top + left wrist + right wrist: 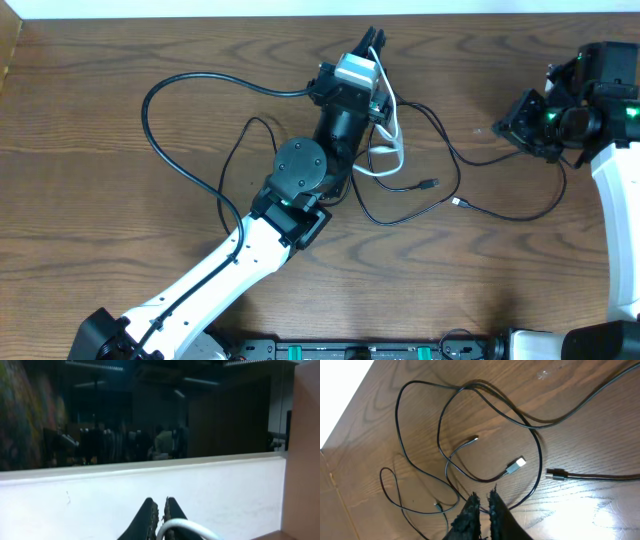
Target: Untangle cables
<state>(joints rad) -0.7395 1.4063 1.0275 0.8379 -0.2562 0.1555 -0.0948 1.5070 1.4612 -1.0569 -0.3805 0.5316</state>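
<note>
Left gripper (161, 510) pinched tight on smooth white cable (192, 527). Right gripper (482, 502), jaws nearly closed, empty, hovers over thin black cables (470, 467) looped across wood-grain table (580, 425).

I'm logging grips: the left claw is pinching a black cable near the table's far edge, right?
No, the cable is white. The left claw is pinching the white cable near the table's far edge; the left wrist view shows it between the closed fingers.
</note>
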